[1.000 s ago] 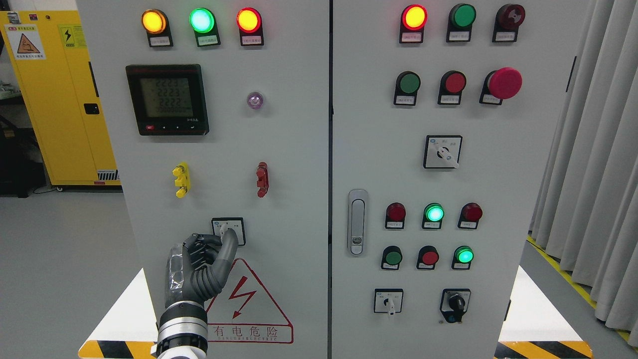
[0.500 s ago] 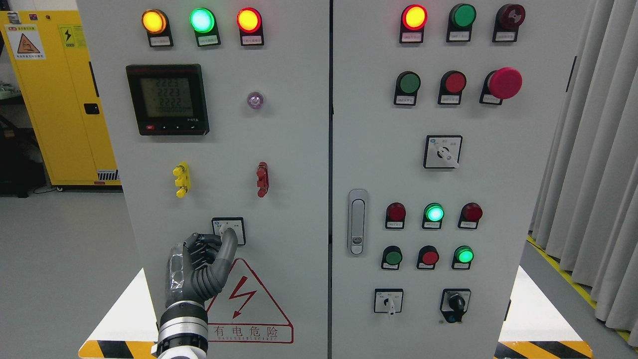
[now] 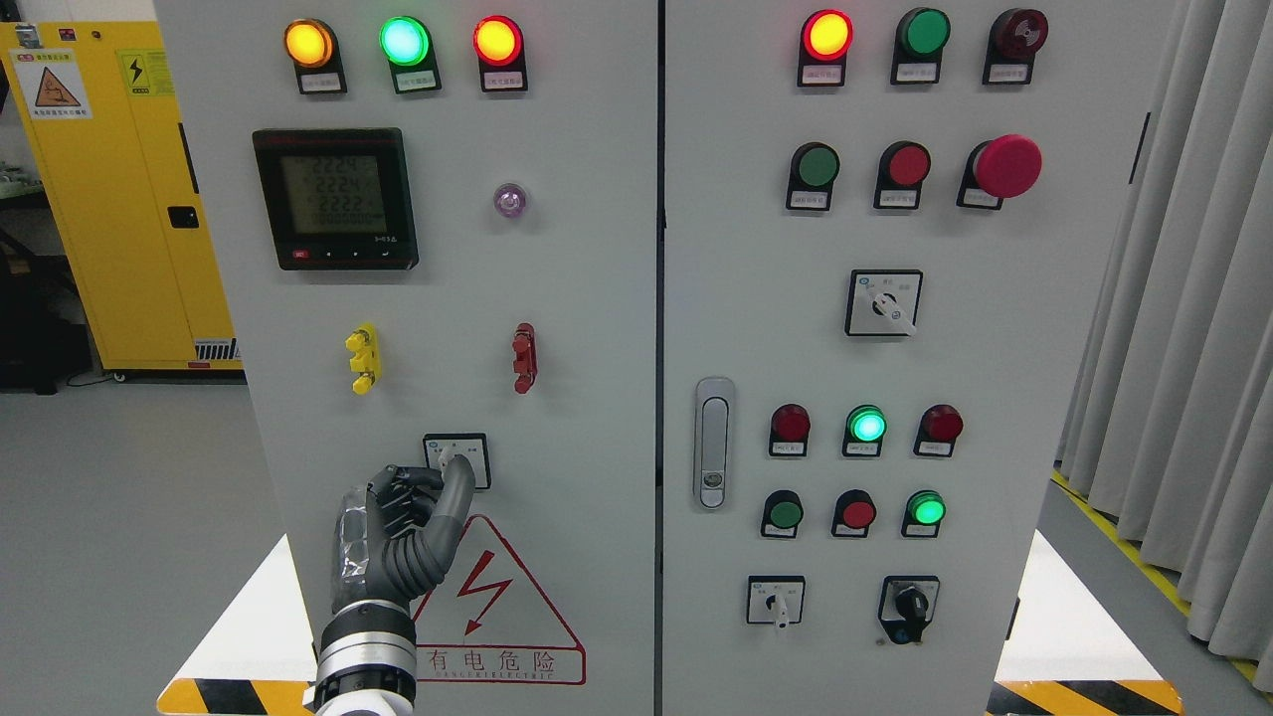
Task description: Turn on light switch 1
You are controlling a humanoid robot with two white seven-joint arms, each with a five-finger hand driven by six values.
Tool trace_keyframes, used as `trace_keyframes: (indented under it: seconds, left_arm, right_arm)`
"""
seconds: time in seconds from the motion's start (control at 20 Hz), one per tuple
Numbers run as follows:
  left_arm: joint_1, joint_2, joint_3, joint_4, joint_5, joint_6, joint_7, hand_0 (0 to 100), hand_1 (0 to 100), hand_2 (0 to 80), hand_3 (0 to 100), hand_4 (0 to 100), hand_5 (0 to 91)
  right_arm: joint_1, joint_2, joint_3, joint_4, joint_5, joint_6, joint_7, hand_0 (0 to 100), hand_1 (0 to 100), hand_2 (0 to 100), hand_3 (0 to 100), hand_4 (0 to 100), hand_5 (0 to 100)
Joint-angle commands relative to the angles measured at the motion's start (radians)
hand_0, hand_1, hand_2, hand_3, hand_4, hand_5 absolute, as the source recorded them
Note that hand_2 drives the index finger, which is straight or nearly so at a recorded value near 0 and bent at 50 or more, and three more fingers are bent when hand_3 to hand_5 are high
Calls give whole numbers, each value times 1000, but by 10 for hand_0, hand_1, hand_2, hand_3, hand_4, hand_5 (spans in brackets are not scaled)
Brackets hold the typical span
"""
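Your left hand point(image 3: 403, 527) reached up to the small switch point(image 3: 455, 459) low on the left cabinet door point(image 3: 577, 398), just above the red warning triangle point(image 3: 494, 607). Its fingers were curled around the white knob (thumb pressed beside it), pinching it.

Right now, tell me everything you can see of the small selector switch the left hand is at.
The selector switch is a small square unit with a black frame and a white face, mounted flat on the left cabinet door, low down, just above the red warning triangle. Its pale knob lever points roughly upward. Tiny labels flank it, too small to read. The left hand reaches up from below with fingers curled round the lever, covering the switch's lower left part.
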Motion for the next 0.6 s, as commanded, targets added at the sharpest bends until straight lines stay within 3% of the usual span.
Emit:
trace_keyframes:
  seconds: [0.0,0.55]
  left_arm:
    - [0,0,-2,2,7,2,-1,558,535,553,912,886,874]
    - [0,0,-2,2,7,0,0,574,519,552,910,886,874]
  right_arm:
    - [0,0,0,0,0,0,1,0,500,40,0,0,0]
    - [0,0,0,0,0,0,1,0,500,40,0,0,0]
